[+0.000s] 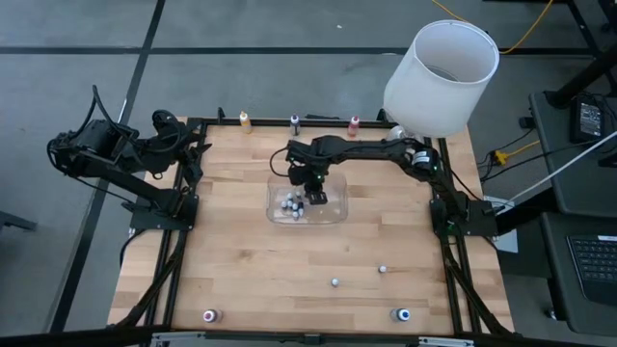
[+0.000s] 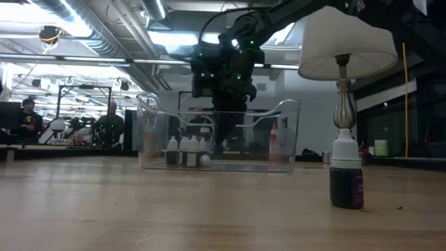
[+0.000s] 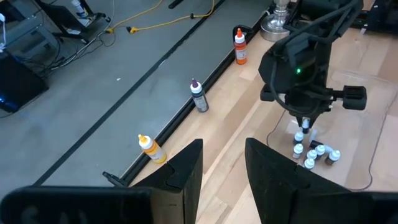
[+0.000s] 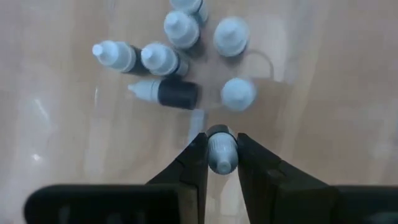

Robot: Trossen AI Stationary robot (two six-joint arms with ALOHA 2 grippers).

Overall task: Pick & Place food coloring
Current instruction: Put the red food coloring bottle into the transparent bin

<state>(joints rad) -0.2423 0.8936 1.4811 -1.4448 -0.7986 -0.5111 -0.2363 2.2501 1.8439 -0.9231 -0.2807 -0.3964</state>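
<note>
In the low view, nearest the camera, a dark purple food coloring bottle [image 2: 346, 176] stands upright on the wooden table [image 2: 139, 209], well in front of the clear plastic bin [image 2: 289, 139], which serves as the landmark here. Inside the bin, the right gripper [image 4: 221, 152] hangs above the floor with its 2 fingers pinched on the pale cap of a small food coloring bottle [image 4: 221, 149]; the bottle's long axis runs straight down from the jaws, so it hangs upright. Just beyond it on the bin floor sits a cluster of about 6 pale-capped bottles [image 4: 180, 62]; most stand upright, but 1 dark one [image 4: 165, 92] lies on its side. The held bottle is directly over bare floor just beside that cluster, so a release would likely need only a short drop, with some risk of it toppling against its neighbours. From above, the right gripper [image 1: 310, 189] is over the bin [image 1: 337, 217], while the left gripper [image 1: 193, 159] waits near the table's left edge, well apart from the bin; its fingers [image 3: 186, 171] stand parted on nothing. Beyond the bin, along the far edge, stand a yellow-orange bottle [image 1: 245, 120], a dark one [image 1: 295, 123] and a red one [image 1: 355, 125].
</note>
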